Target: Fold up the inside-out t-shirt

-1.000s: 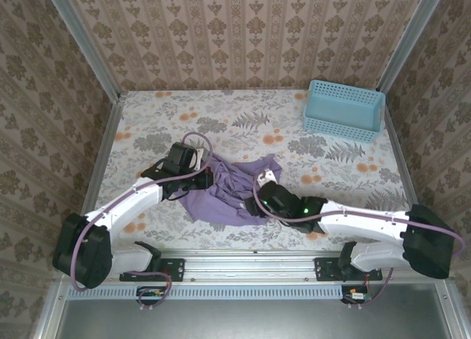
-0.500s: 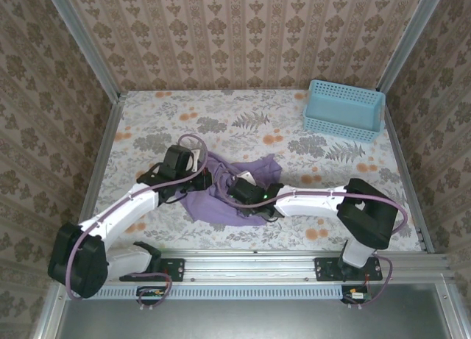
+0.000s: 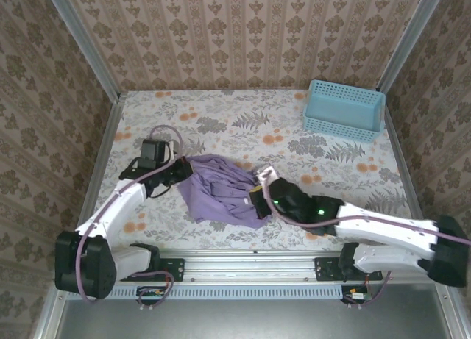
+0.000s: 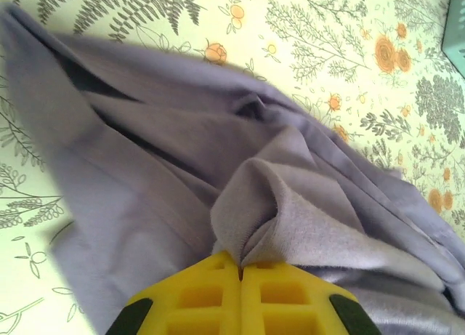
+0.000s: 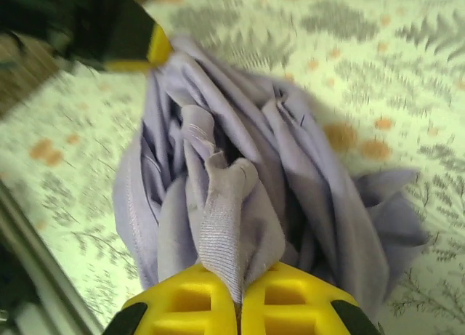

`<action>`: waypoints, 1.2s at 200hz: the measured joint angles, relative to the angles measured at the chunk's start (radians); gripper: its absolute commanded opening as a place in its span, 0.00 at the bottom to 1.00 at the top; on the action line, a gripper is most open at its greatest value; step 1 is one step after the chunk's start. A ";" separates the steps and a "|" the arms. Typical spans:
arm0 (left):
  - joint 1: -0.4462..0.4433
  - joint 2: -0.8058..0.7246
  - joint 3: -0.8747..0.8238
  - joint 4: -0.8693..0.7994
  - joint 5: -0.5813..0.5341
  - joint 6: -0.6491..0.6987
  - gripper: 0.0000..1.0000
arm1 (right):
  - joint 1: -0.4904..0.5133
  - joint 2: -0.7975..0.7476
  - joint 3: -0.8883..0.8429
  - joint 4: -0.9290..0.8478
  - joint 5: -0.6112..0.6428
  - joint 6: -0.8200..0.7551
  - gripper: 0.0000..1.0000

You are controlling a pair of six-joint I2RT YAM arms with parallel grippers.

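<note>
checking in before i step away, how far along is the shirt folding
Done: both the left gripper and right gripper are shut on pinches of the t-shirt. In hand: the cloth sits bunched between them over the table. To do: spreading it flat and every fold; none shows yet.

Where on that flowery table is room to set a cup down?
Free: the far strip of table between back wall and lavender t-shirt, left of the blue basket; also between basket and right arm. Crowded: near middle, where left gripper and right gripper pinch the t-shirt.
</note>
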 measured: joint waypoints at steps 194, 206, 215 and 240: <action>-0.505 -0.080 -0.089 -0.135 -0.352 -0.169 0.65 | -0.082 0.248 0.007 0.009 0.051 0.081 0.62; -0.505 -0.081 -0.089 -0.104 -0.346 -0.178 0.65 | -0.085 0.301 0.040 0.005 0.047 0.071 0.60; -0.506 -0.082 -0.089 -0.085 -0.346 -0.184 0.65 | -0.089 0.340 0.062 0.003 0.039 0.065 0.57; -0.508 -0.082 -0.089 -0.057 -0.346 -0.195 0.65 | -0.098 0.451 0.116 -0.012 0.023 0.044 0.41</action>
